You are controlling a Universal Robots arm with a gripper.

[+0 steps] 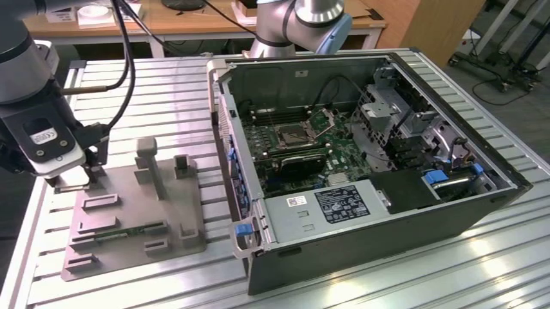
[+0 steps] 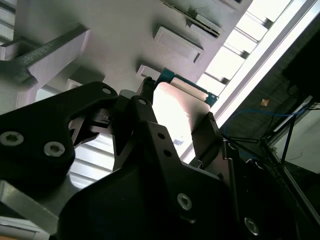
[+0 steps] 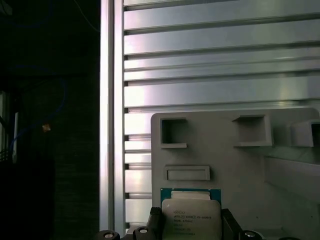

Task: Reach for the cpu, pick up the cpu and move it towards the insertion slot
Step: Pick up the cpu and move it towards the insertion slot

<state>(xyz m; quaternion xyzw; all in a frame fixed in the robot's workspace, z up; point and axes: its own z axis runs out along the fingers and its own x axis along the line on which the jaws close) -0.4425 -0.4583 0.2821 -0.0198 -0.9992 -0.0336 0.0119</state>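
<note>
Gripper hangs low over the grey fixture plate, at the plate's corner farthest from the pc case in the exterior view. The pincer is clamped on the cpu. In the first wrist view, black fingers press on two opposite edges of the chip, w/ its silver top plate facing the camera and a thin green rim around it. The second wrist view shows the same grip: bright chip btwn the two tips, green edge poking out past them. The cpu is over the plate, near its edge and just beside a shallow rectangular recess. It's lifted off the plate, not resting on it.

The pc case lies open just beside the plate, on the exterior view's right of it. The insertion slot is inside the case on the green board, well apart from the plate, w/ its retention plate hinged up. A green memory stick lies on the plate, nearer the camera than the gripper. Plate and case both sit on a slotted aluminium table.
</note>
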